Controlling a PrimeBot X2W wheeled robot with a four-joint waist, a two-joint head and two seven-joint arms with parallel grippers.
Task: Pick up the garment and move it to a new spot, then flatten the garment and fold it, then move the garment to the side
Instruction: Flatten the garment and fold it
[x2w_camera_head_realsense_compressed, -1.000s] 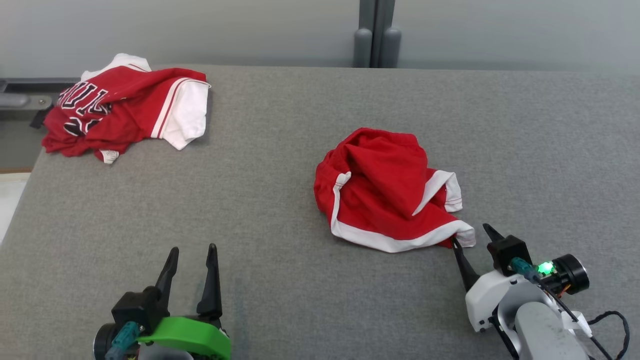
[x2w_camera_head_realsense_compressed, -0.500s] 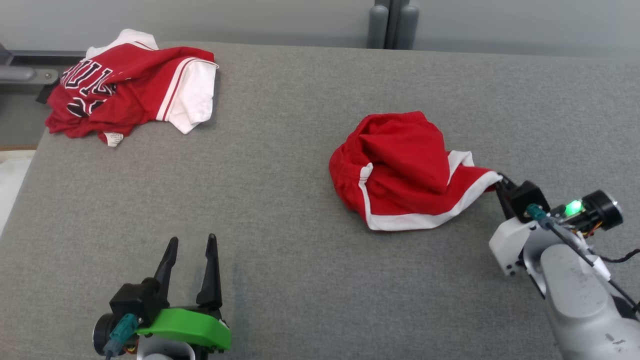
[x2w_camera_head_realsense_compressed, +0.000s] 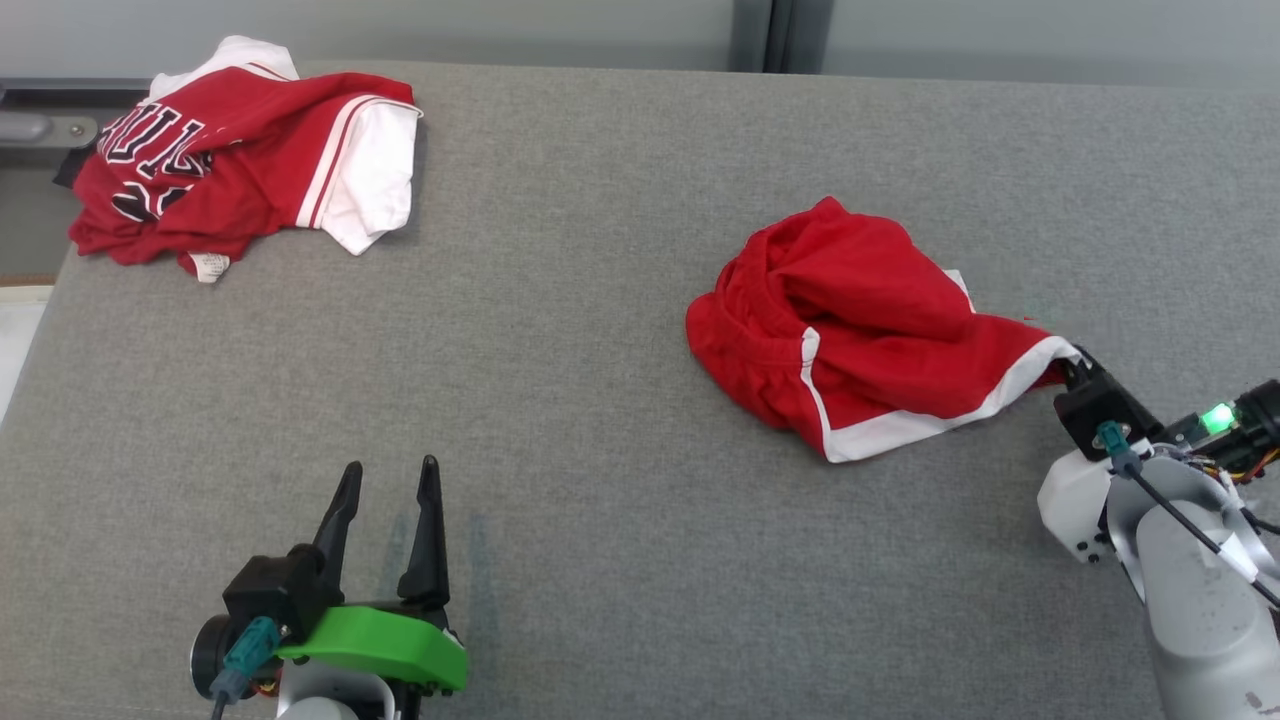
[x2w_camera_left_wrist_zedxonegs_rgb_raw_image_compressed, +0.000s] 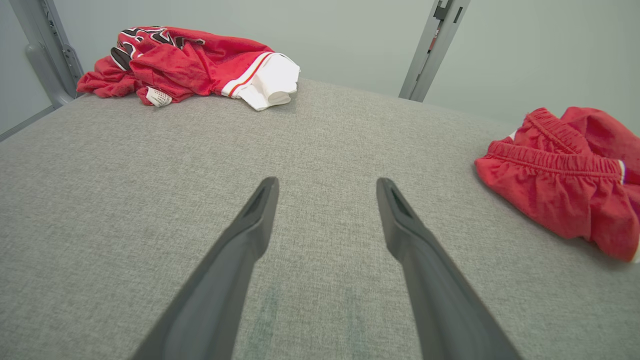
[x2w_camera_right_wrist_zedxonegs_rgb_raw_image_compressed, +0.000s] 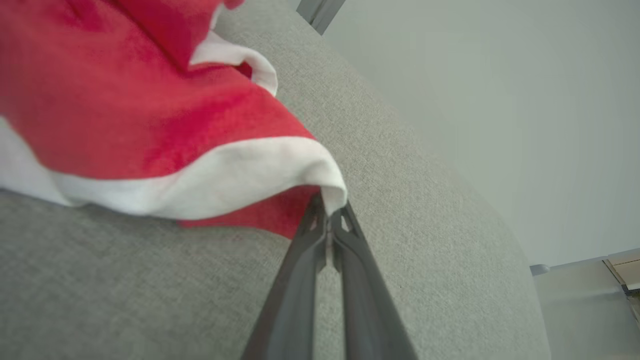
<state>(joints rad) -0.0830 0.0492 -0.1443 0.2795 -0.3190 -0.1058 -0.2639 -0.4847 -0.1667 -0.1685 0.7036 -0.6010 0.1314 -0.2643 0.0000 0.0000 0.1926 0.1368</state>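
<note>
My right pincer (x2w_camera_head_realsense_compressed: 1068, 370) is shut tight on the red shorts (x2w_camera_head_realsense_compressed: 860, 320). In the right wrist view its two dark fingers (x2w_camera_right_wrist_zedxonegs_rgb_raw_image_compressed: 295, 285) are pressed together. A corner of the white hem is pinched between their tips.

In the head view the shorts lie on the gray table (x2w_camera_head_realsense_compressed: 600, 420), at about 3 o'clock from the middle. They are crumpled in a heap. The stretchy waistband (x2w_camera_head_realsense_compressed: 745, 330) is on the 9 o'clock side of the heap. The white hem runs along the 5 o'clock side. The cloth is pulled out into a point at 4 o'clock, where my right pincer has it. That corner looks a little bit off the table, and the rest lies flat on it.

My left pincer (x2w_camera_head_realsense_compressed: 390, 468) is at 7 o'clock in the head view. Its fingers point to 12 o'clock. They are spread apart with only bare table between them. I cannot tell if the tips touch the table.

A red and white jersey (x2w_camera_head_realsense_compressed: 230, 170) with black letters sits bunched up at 10 o'clock, in the far corner of the table. It is well apart from the shorts and from both pincers. A small white tag (x2w_camera_head_realsense_compressed: 207, 266) sticks out at its near edge.
</note>
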